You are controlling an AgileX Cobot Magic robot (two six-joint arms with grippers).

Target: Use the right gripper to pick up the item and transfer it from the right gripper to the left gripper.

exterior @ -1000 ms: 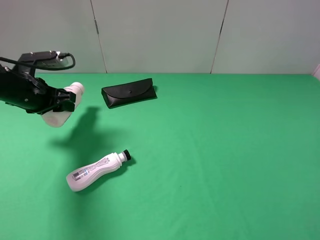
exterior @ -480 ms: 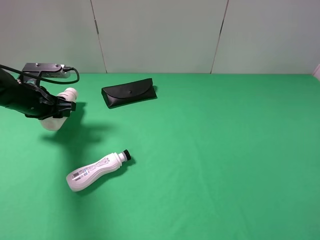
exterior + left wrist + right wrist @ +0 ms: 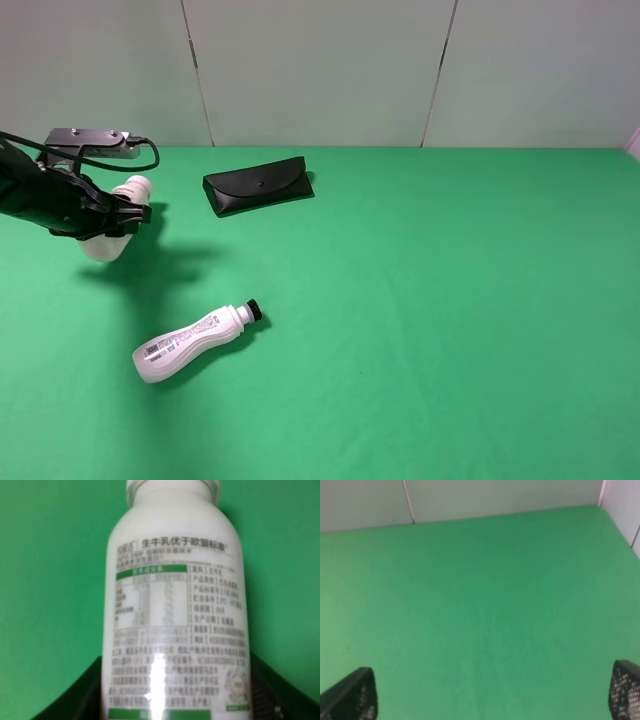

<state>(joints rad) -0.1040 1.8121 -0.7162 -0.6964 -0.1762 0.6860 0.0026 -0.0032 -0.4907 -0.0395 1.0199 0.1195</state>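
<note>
My left gripper is shut on a white bottle and holds it above the green table at the far left, cap pointing towards the back right. In the left wrist view the bottle fills the frame, printed label facing the camera, with a black finger on either side of its base. My right gripper is open and empty over bare green table; only its two fingertips show. The right arm is out of the exterior high view.
A second white bottle with a black cap lies on its side at the front left. A black glasses case lies at the back, left of centre. The green table meets a grey wall at the back.
My left gripper has moved down and slightly left with the white bottle in it, then nearly stopped. The lying bottle and the case have not moved.
</note>
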